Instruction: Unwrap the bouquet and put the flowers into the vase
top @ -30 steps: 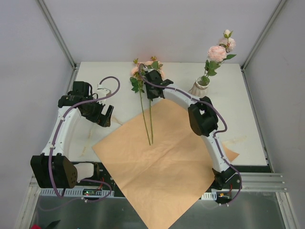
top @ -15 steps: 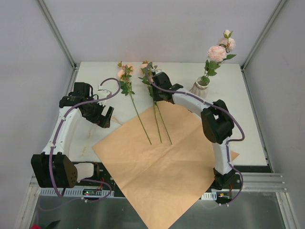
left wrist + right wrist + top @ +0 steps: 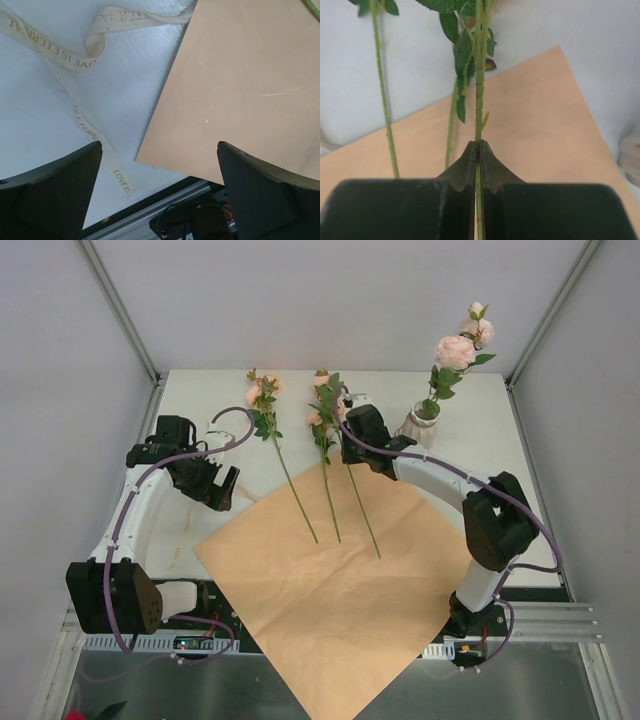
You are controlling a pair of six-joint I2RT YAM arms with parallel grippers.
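Our right gripper (image 3: 479,150) is clamped on a thin green-stemmed peach-pink rose (image 3: 480,90), so next we should lift it and thread it into the small ribbed grey-white vase (image 3: 422,424).

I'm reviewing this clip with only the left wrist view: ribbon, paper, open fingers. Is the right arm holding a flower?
Observer: Yes. The right gripper is shut on one flower stem.
Operator: Anything in the vase?
Observer: Pink blooms stand upright in the vase.
Operator: Where are the others?
Observer: Two flowers lie side by side, left of the held one, with their stem ends on the paper.
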